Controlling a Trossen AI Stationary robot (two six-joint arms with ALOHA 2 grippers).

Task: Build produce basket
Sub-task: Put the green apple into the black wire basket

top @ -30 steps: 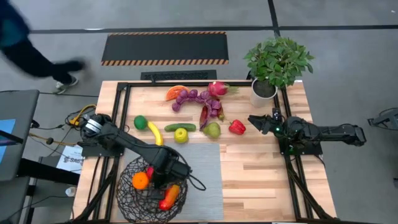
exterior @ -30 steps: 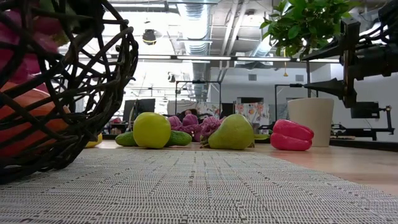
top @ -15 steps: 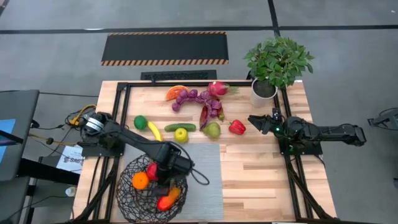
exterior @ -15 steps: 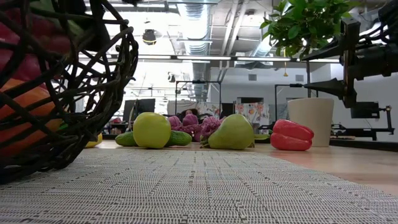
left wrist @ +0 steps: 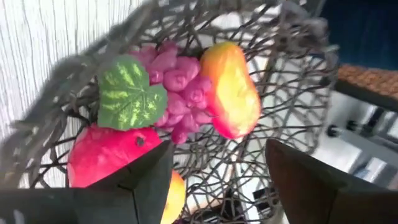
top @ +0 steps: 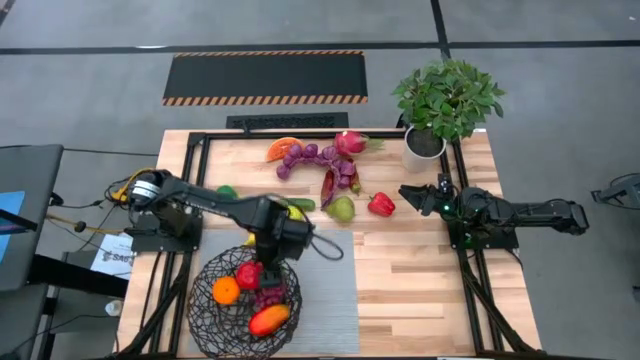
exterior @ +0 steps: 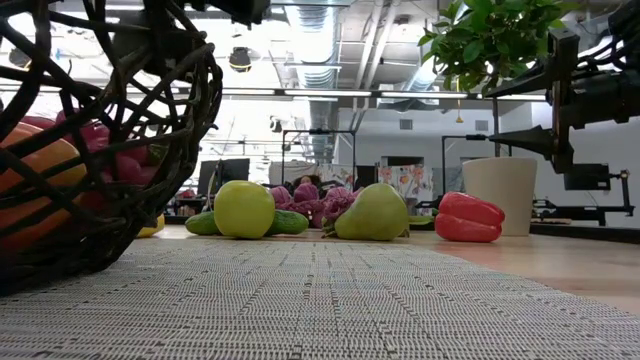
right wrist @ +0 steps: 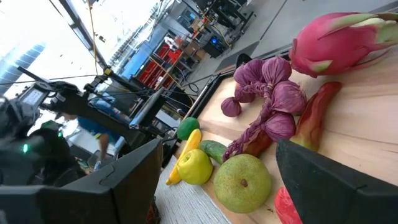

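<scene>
With grapes lying in the wire basket, left pincer above rim, released, empty; right pincer parked, released. Next: fetch green apple.

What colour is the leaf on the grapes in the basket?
Green with paler streaks, on the pink-purple grapes; the left wrist view shows the leaf best.

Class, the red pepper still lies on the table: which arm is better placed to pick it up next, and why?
The right. Its open tool hovers just beside the red pepper, while the left tool, also open and empty, is above the basket, farther from it.
</scene>
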